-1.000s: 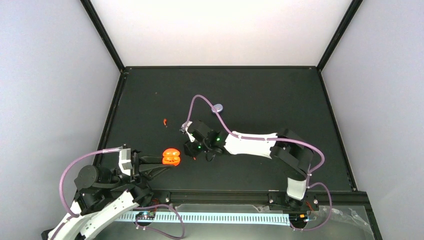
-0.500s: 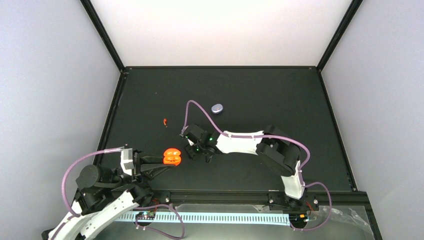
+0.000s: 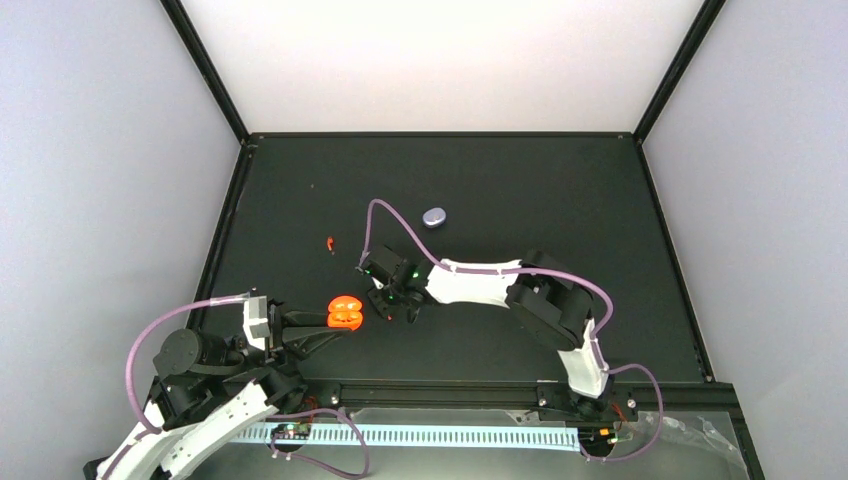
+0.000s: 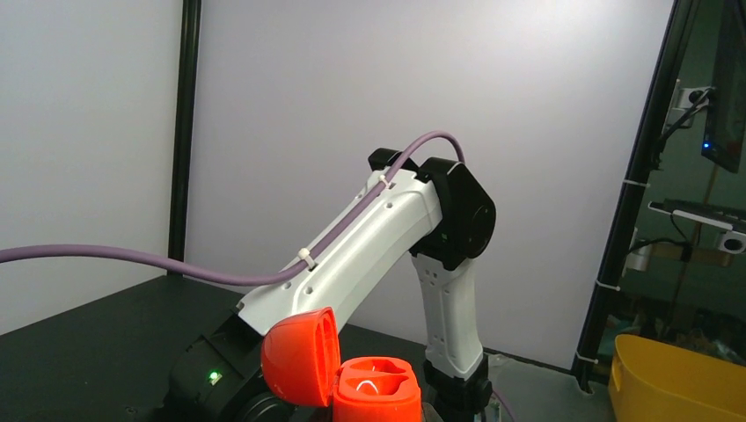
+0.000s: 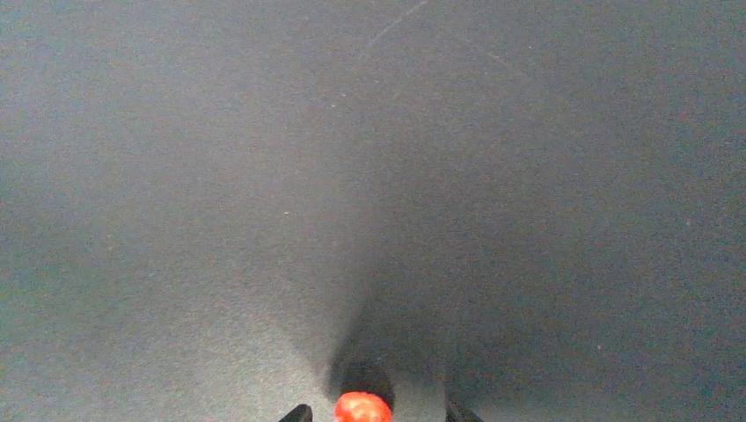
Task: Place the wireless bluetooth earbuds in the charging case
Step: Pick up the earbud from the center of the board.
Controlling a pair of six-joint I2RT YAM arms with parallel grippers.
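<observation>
My left gripper point(image 3: 330, 327) is shut on an open red-orange charging case point(image 3: 343, 313) and holds it upright near the mat's front left. In the left wrist view its lid point(image 4: 301, 356) stands open and the two wells of its base point(image 4: 376, 389) face up. A tiny red-orange earbud point(image 3: 389, 318) lies on the mat just right of the case. My right gripper point(image 3: 392, 306) hangs over it, open, with the earbud point(image 5: 362, 409) between the spread fingertips and touching neither. A second red-orange earbud point(image 3: 330, 243) lies farther back left.
A closed lavender case point(image 3: 434, 216) lies on the black mat point(image 3: 560, 200) behind my right arm. Black frame posts and pale walls bound the mat. The right arm's white link point(image 4: 352, 255) crosses close behind the held case.
My right arm has swung left and a little nearer, bringing its gripper over the earbud beside the case. The left gripper and the case have stayed put.
</observation>
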